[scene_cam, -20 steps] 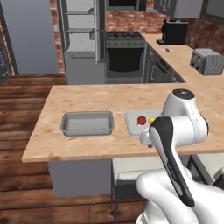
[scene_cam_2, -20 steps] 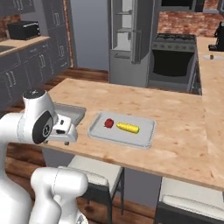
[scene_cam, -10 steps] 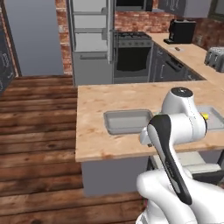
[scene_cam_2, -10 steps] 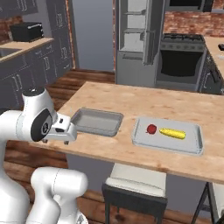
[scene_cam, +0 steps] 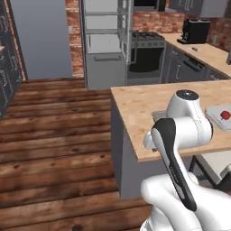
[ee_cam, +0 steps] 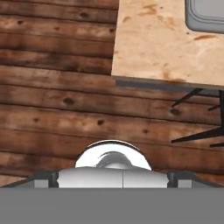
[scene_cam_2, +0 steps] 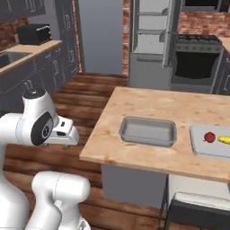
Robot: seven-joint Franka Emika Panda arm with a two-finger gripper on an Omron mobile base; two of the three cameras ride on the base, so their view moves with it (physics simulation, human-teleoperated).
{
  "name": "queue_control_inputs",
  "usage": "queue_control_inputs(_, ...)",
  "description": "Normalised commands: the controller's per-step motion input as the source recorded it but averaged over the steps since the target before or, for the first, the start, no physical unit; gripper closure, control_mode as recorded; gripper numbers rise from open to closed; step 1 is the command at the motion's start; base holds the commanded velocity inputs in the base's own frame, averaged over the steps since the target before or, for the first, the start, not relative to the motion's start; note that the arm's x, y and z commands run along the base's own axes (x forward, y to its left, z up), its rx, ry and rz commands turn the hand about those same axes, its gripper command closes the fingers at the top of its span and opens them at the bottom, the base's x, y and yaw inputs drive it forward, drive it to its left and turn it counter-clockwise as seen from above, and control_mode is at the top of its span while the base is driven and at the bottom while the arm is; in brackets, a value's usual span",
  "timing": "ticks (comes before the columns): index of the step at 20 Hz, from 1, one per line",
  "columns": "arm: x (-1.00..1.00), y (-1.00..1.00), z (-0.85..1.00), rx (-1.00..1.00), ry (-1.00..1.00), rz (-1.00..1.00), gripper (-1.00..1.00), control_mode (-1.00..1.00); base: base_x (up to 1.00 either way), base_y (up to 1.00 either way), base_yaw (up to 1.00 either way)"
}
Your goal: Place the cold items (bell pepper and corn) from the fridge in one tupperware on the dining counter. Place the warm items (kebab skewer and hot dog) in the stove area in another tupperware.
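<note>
On the dining counter (scene_cam_2: 148, 108) stand a darker grey tupperware (scene_cam_2: 148, 131), which is empty, and a paler flat tupperware (scene_cam_2: 200, 147). The bell pepper (scene_cam_2: 209, 137) and the corn (scene_cam_2: 225, 140) lie in the pale one. From the left base view, the bell pepper (scene_cam: 224, 115) shows past my arm. My gripper (scene_cam_2: 63, 135) hangs off the counter's left end, over the floor. It is open and holds nothing. The fridge (scene_cam_2: 150, 40) stands open beside the stove (scene_cam_2: 197, 54). I cannot make out the kebab skewer or hot dog.
Wooden floor (scene_cam: 58, 135) stretches to the left of the counter. A dark stool (scene_cam_2: 197, 213) stands under the counter's near edge. A side counter with a black box-shaped appliance runs along the left wall. A coffee machine (scene_cam: 196, 30) sits on the far right counter.
The whole picture has slid right in both base views, so the base has driven left along the counter. The trays and food lie as before. The gripper stays open.
</note>
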Motion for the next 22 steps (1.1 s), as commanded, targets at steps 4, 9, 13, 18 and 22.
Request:
queue_control_inputs(4,0.0,0.0,0.0,0.0,0.0,0.0,-1.0,1.0,0.17,1.0,-0.24)
queue_control_inputs(9,0.0,0.0,0.0,0.0,0.0,0.0,-1.0,1.0,0.65,1.0,-0.5)
queue_control_inputs(13,0.0,0.0,0.0,0.0,0.0,0.0,-1.0,1.0,0.84,1.0,-0.61)
queue_control_inputs(18,0.0,0.0,0.0,0.0,0.0,0.0,-1.0,1.0,0.89,1.0,-0.6)
queue_control_inputs(22,0.0,0.0,0.0,0.0,0.0,0.0,-1.0,1.0,0.88,1.0,-0.59)
